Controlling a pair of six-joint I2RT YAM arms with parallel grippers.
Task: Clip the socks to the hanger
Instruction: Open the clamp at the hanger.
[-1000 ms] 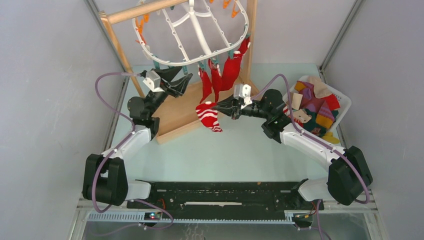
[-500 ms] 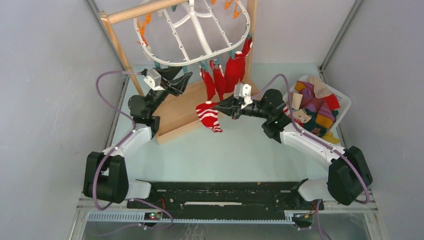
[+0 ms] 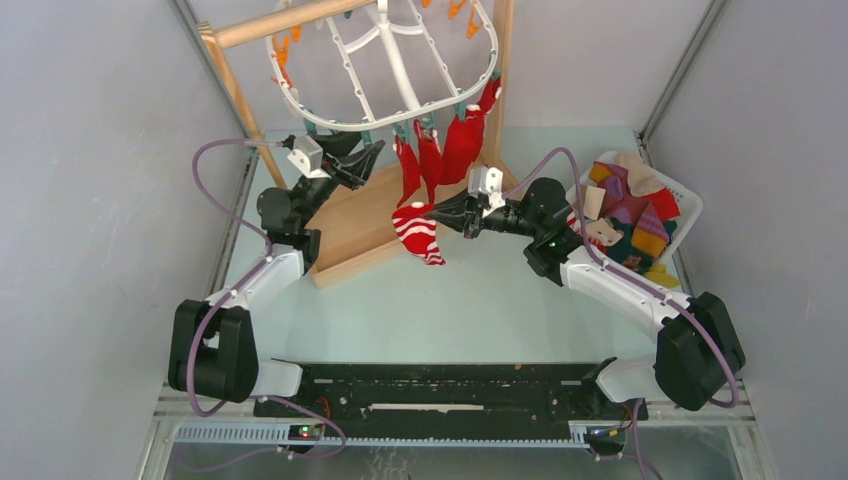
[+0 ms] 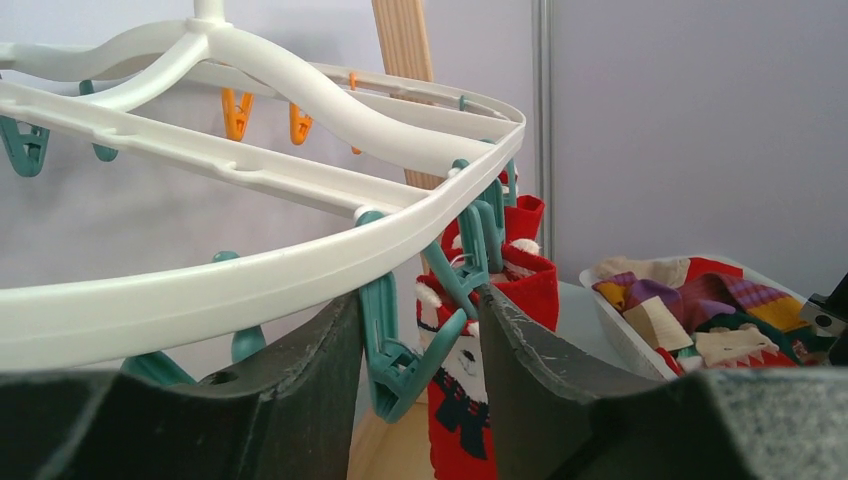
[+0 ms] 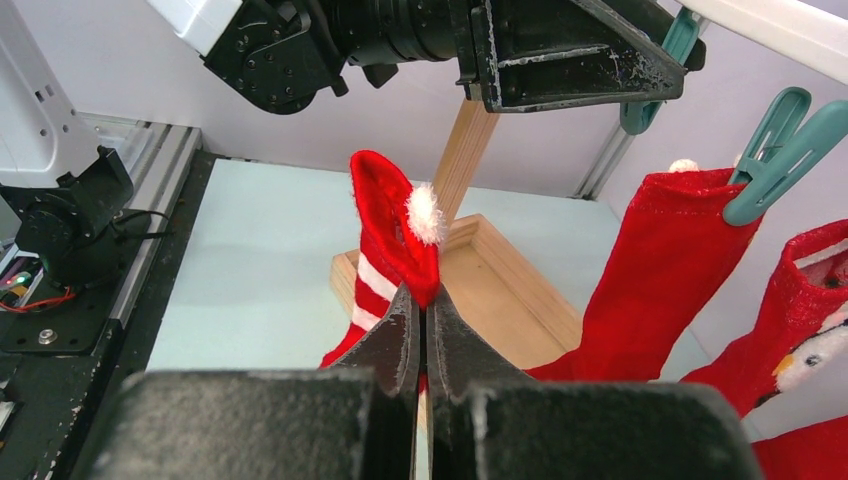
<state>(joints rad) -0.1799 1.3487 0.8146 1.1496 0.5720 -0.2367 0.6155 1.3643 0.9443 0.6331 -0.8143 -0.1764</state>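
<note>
Currently, the right hand [image 3: 432,212] is closed on the red-and-white striped fabric sock [image 3: 418,236], gripping it just below the cuff. The cuff projects beyond the fingertips toward the left hand [image 3: 372,152], and the sock's long axis hangs down from the grip.

The left hand stands with its jaws apart, one on each side of a teal plastic clothespin [image 4: 398,352]. This pin dangles from the near rim of the large white plastic oval hanger [image 3: 330,124]. Whether the fingers press the pin cannot be determined.

The pin lies up and to the left of the cuff, near but apart, and the left hand is nearer to it. The next move probably requires carrying the cuff up-left into the pin's mouth, beside the red socks [image 3: 440,150] already clipped.
</note>
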